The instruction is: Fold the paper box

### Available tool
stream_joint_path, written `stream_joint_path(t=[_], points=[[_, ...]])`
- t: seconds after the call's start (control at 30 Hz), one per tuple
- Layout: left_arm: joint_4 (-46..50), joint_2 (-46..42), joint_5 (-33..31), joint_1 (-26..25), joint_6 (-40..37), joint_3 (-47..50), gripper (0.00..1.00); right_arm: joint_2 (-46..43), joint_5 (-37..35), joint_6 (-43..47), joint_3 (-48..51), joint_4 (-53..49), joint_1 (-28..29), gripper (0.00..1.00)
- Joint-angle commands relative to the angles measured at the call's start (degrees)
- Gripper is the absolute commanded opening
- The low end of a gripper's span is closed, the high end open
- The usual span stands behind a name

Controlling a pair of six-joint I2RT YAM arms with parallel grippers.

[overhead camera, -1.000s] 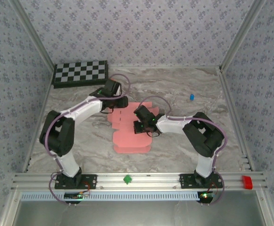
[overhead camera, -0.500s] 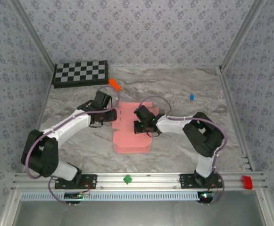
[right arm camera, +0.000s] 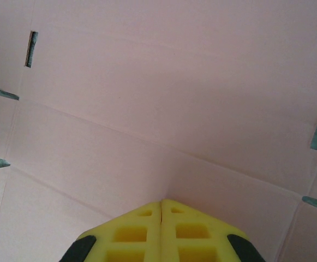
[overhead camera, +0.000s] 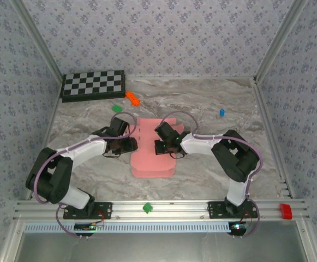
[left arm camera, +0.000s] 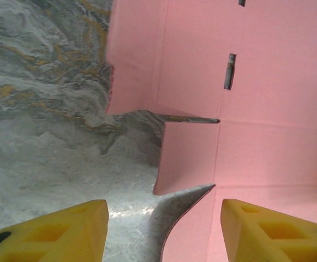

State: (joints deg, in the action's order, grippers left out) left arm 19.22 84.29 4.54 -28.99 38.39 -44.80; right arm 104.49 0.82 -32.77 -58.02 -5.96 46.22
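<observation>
Checkerboard (overhead camera: pixel 93 84) far left corner; orange brick (overhead camera: pixel 132 98), green block (overhead camera: pixel 117 108) near it; blue piece (overhead camera: pixel 222 113) right.

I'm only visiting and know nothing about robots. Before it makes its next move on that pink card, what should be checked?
1. The paper box lies flat and unfolded on the table: ok.
2. The left gripper is open with nothing between its fingers: ok.
3. The left gripper is aimed at the paper box's left flaps: ok, a flap edge lies just ahead of it.
4. The right gripper is shut, over the middle of the paper box: ok.
5. The right gripper is actually pressing the paper box down: cannot tell.
6. The orange brick and green piece lie apart from the paper box: ok.
</observation>
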Motion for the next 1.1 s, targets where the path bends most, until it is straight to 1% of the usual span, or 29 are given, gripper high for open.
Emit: stream_joint_path(t=[0.0, 0.1, 0.33, 0.43, 0.87, 1.07], points=[[-2.8, 1.7, 1.9, -0.3, 1.2, 0.0, 0.56, 1.9, -1.4, -1.1, 0.3, -5.5, -0.1, 0.01], [-4.2, 3.1, 1.8, -0.3, 1.4, -0.3, 0.54, 2.1, -1.3, -1.2, 0.2, -5.4, -0.1, 0.01], [-8.2, 5.8, 1.8, -0.5, 2.0, -0.9, 0.53, 2.4, -1.3, -1.0, -0.1, -5.8, 0.1, 0.01], [-8.5, 6.2, 2.0, -0.8, 1.4, -1.6, 0.53, 2.4, -1.4, -1.0, 0.0, -6.1, 0.2, 0.01], [-8.5, 3.6, -1.0, -4.3, -1.8, -2.9, 0.48, 2.7, -1.5, -1.0, -0.3, -6.2, 0.4, 0.01], [-9.3, 3.9, -0.2, -4.8, -3.4, -3.3, 0.47, 2.7, -1.5, -1.1, -0.2, -6.1, 0.4, 0.01]])
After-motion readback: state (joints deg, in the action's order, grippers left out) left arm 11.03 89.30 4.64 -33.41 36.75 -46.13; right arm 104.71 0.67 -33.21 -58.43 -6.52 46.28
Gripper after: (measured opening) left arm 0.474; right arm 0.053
